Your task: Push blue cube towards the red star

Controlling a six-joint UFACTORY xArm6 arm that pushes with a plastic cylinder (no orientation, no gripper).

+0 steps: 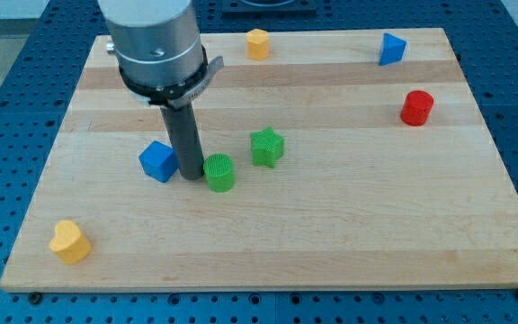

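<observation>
At the view's far left, near the bottom edge of the bench (pixel 268 261), sits a yellow heart-shaped block (pixel 69 241), well apart from everything else. Moving right, the blue cube (pixel 158 161) lies left of centre, and my tip (pixel 192 175) stands just beside it on its right, between it and the green cylinder (pixel 219 173), which looks to be touching or nearly touching the rod on the other side. I carry no gripper, only the rod, so there is nothing to be open or closed.

Next right comes the green star (pixel 266 148), near the cylinder, and up at the top edge a small yellow block (pixel 257 43) whose shape I cannot settle. Far to the view's right, a blue triangular block (pixel 391 49) sits by the top edge, and below it a red block (pixel 416 108), which reads more as a cylinder than a star from here; no other red piece shows, so I take the target, the red star, to be hidden behind my arm.

That is the catch: the target likely lies beyond the cube, toward the back left, and I am on the cube's right. I judge I must get round to the cube's near side before any push sends it toward the back, and the green pieces are not in the way.
</observation>
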